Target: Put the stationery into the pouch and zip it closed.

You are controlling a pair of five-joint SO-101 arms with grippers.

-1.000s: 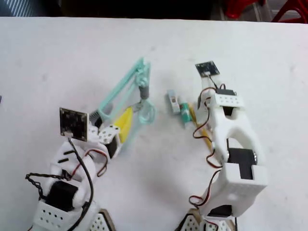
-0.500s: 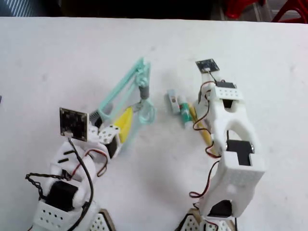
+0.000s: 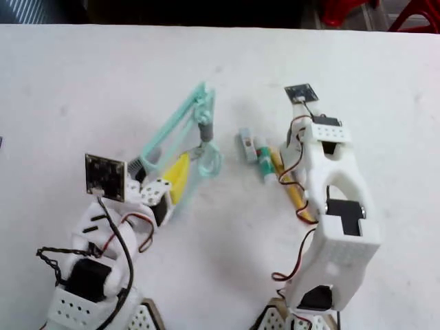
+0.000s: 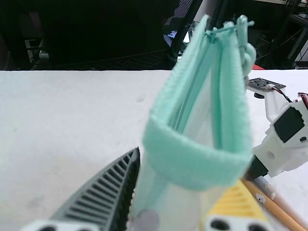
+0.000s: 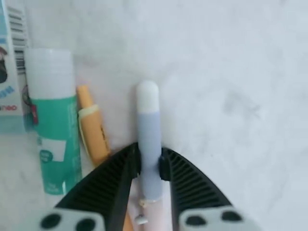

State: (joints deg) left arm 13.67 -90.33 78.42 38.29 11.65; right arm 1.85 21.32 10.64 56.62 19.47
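Right gripper [image 5: 149,161] clamped on a blue pen [image 5: 147,130] with a white cap, low over the table [image 3: 103,75]. Just beside it lie an orange pencil [image 5: 92,130], then a glue stick [image 5: 50,120]. Left gripper [image 4: 185,190] pinches one end of the mint pouch [image 4: 195,161], zipper open; inside hard to see. Pouch sits apart from the stationery, bare table beyond both

Left fingers [image 4: 103,192] clamped; right fingers [image 5: 190,185] clamped too, arm stretched forward.

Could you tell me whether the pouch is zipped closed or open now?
Open. The pouch shows its zipper tapes apart with a gap between; the left claw grips its end.
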